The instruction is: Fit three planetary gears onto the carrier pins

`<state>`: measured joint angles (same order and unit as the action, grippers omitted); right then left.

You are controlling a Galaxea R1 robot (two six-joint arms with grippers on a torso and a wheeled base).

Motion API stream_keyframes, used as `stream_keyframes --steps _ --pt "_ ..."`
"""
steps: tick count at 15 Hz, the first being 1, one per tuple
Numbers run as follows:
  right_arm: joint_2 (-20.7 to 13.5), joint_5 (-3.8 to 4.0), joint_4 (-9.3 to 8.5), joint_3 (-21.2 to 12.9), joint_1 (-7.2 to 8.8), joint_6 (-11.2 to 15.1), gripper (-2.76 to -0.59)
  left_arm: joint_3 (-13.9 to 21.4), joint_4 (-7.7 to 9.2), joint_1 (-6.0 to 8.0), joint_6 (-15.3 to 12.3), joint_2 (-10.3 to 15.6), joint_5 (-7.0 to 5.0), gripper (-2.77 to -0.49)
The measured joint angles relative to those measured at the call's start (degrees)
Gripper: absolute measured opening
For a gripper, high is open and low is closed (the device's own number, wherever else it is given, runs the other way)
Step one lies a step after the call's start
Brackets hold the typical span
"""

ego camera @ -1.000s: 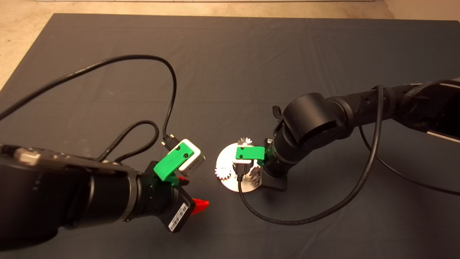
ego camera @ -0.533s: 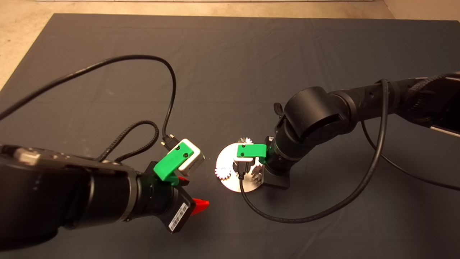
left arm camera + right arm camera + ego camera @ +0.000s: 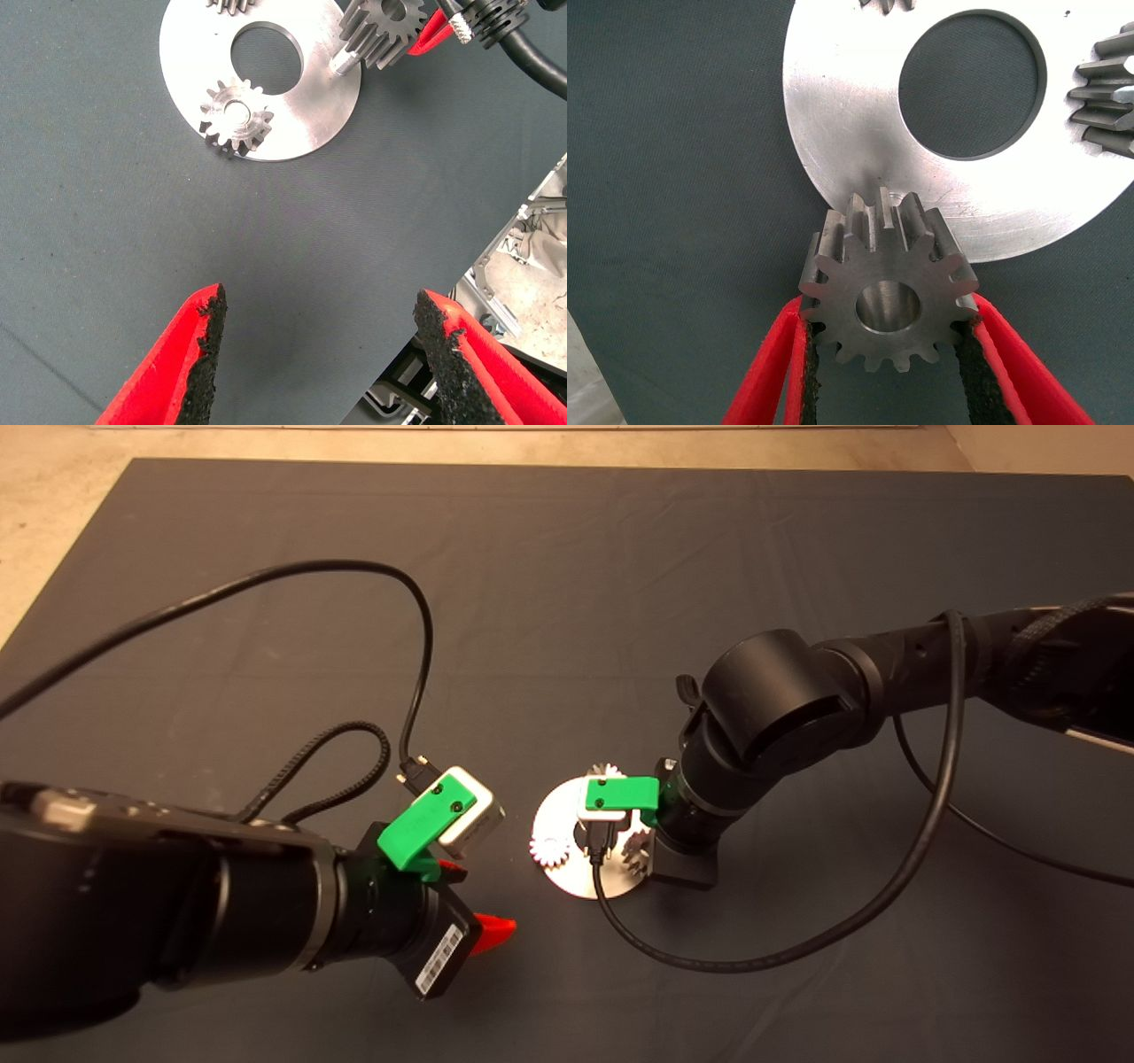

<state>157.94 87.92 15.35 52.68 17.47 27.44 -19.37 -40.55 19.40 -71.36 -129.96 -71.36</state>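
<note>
The silver carrier plate lies mid-mat. One planetary gear sits on its left pin and another on its far pin. My right gripper is shut on the third gear and holds it tilted, just above the third pin, at the plate's right edge. In the left wrist view the seated gear, the held gear and the plate show. My left gripper is open and empty above the mat, left of the plate.
Black cables loop over the mat from each wrist camera, one curling in front of the plate, one behind the left arm. The mat's edge and floor clutter show past the left gripper.
The right arm has shifted slightly, with the gear still gripped over the third pin. The left arm has not moved.
</note>
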Motion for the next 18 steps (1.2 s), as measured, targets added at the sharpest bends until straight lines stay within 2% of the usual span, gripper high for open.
stream_keyframes --steps 18 --pt "0.05 0.0 -0.23 0.01 0.0 -0.18 -2.46 0.0 0.0 0.0 0.0 0.0 0.01 -1.8"
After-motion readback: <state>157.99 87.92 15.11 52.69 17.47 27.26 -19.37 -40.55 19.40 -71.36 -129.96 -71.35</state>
